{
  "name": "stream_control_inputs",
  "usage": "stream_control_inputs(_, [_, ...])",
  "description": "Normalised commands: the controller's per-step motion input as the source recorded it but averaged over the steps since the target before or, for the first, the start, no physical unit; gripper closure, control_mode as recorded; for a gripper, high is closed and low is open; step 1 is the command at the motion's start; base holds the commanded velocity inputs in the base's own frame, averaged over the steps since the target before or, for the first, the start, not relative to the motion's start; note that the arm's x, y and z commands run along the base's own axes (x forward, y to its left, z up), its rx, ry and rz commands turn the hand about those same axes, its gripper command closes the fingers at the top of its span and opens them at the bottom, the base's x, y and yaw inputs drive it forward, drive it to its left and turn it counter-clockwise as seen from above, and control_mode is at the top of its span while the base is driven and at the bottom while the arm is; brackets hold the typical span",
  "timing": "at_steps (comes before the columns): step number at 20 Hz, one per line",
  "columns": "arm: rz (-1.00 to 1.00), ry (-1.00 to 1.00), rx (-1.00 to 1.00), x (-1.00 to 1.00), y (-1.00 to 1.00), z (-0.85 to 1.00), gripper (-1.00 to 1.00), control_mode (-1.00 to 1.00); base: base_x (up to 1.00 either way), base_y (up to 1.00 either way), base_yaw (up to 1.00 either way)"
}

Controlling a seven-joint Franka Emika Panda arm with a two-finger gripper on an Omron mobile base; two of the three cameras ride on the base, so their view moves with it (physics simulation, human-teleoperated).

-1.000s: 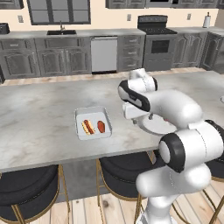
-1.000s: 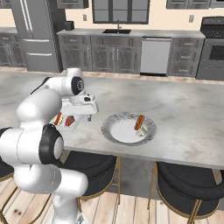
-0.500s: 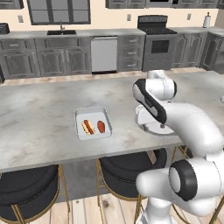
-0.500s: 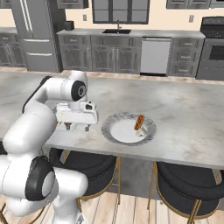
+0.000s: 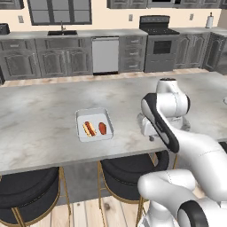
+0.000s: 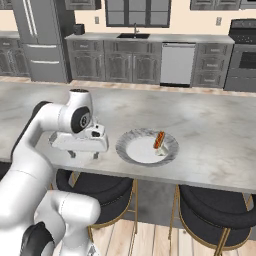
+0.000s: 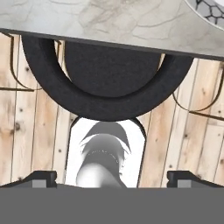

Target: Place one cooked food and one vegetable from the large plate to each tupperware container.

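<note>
One tupperware container (image 5: 82, 116) sits on the island with a hot dog (image 5: 89, 129) and a reddish oval vegetable (image 5: 102, 128) inside. The large plate (image 6: 131, 136) lies to its right and carries one bun-wrapped hot dog (image 6: 159, 140); its marbled rim (image 7: 212, 8) cuts the hand view's top right corner. My gripper (image 6: 84, 155) hangs between container and plate at the counter's front edge, pointing down. It also shows in the left base view, gripper (image 5: 150, 135), just right of the container. The jaws stand wide open and empty, gripper (image 7: 112, 178).
Black round stools (image 6: 95, 185) (image 6: 215, 210) with gold legs stand under the island's front edge; one stool (image 7: 109, 70) lies directly below the hand, over wooden floor. Grey cabinets, a sink and a stove line the far wall.
The hand has drawn back toward my base from beside the container, and down toward the counter's front edge beside the plate. The jaws stayed open and empty. The food has not moved.
</note>
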Motion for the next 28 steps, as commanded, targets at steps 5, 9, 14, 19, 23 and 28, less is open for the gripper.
stream_control_inputs(5, [0.0,0.0,0.0,0.0,0.0,0.0,-1.0,-1.0,0.0,0.0,0.0])
stream_control_inputs(9, [0.0,0.0,0.0,0.0,0.0,0.0,-1.0,1.0,0.0,0.0,0.0])
stream_control_inputs(14, [0.0,0.0,0.0,0.0,0.0,0.0,-1.0,1.0,0.02,-0.67,0.0])
stream_control_inputs(19, [0.0,0.0,0.0,0.0,0.0,0.0,-1.0,1.0,0.21,-1.0,0.0])
stream_control_inputs(23, [0.0,0.0,0.0,0.0,0.0,0.0,-1.0,1.0,0.03,-0.87,-0.08])
stream_control_inputs(28, [0.0,0.0,0.0,0.0,0.0,0.0,-1.0,1.0,0.16,-0.8,-0.07])
